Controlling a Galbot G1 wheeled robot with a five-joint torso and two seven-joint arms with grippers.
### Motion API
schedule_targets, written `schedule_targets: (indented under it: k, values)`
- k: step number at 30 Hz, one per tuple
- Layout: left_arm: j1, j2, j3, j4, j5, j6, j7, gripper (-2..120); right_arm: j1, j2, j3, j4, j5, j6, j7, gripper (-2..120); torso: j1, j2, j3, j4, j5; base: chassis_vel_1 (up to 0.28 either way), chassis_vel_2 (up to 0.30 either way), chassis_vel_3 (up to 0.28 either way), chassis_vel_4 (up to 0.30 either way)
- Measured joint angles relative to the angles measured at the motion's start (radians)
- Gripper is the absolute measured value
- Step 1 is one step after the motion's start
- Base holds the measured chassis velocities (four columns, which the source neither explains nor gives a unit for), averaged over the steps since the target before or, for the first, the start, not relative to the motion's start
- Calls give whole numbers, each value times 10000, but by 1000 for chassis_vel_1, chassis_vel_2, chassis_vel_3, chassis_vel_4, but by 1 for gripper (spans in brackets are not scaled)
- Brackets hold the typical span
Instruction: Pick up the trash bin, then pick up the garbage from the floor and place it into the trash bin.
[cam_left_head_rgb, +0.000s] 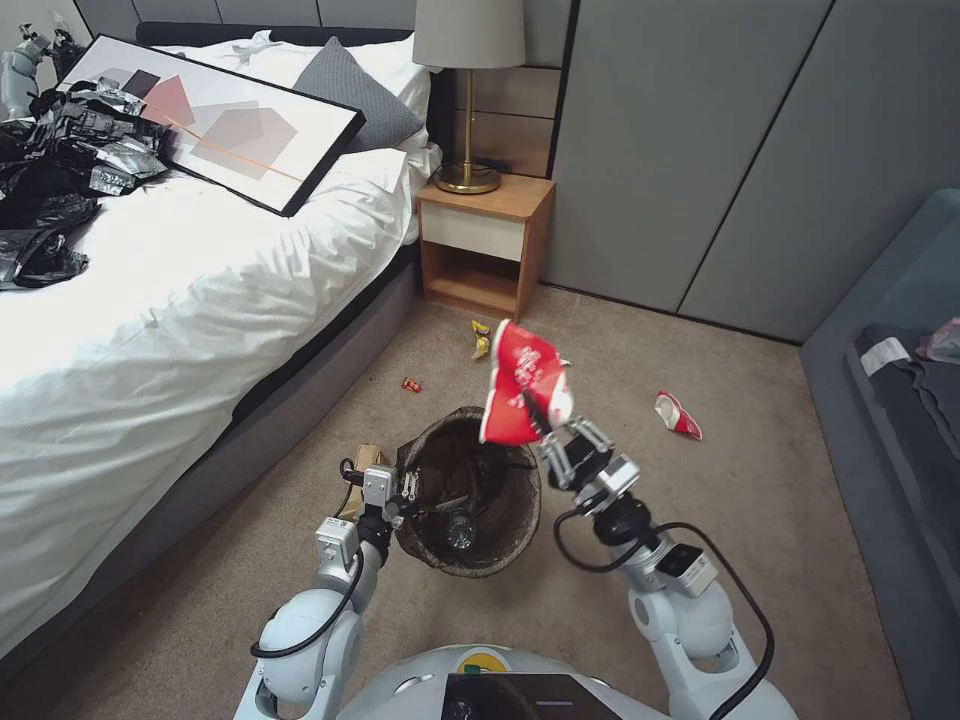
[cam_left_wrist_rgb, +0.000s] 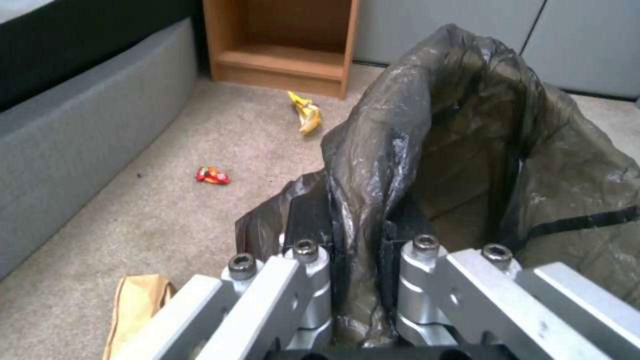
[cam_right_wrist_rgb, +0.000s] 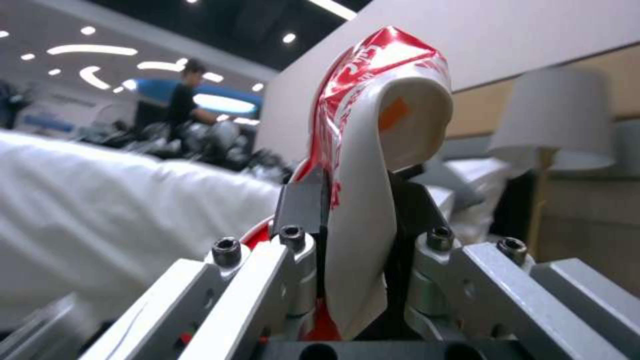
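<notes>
1. My left gripper is clenched on the rim of the trash bin, pinching the dark brown bag liner between its jaws; the left wrist view shows the plastic bunched tight there.
2. The trash bin sits on the carpet just in front of my base, near the long side of the bed. Inside it, at the bottom, lies a small clear bottle with some pale scraps beside it.
3. My right gripper is grasping a flattened red-and-white paper cup, jaws closed on its lower end. The cup is held up above the bin's far rim, tilted, not inside the bin.
4. Beside the bin, on its bed side, a tan paper bag lies on the carpet just behind my left gripper.
5. Beyond the bin, toward the wooden nightstand, lie a yellow snack wrapper and a small red wrapper, apart from each other.
6. Another crushed red-and-white cup lies on the carpet well to the right of the bin.
</notes>
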Motion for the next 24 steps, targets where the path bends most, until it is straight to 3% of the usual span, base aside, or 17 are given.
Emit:
schedule_targets:
  k: [11,17,19,24]
  values:
    - [-44,-44,45,1,20,23,9,7,-132,-41,-265,-571,-353,117,-465,14,0,0,0,0,1,0,0,0,0]
    - [-46,-32,21,-19,15,32,23,7,-228,40,-568,-1909,-713,502,-561,14,0,0,0,-1,2,0,0,0,0]
    - [-43,-32,17,-24,13,32,23,7,-223,59,-584,-2045,-720,550,-556,15,0,0,0,-1,0,0,0,0,0]
    - [-51,-32,-3,-62,-5,25,33,7,-258,144,-594,-2524,-860,632,-527,36,0,0,0,-1,2,0,0,0,0]
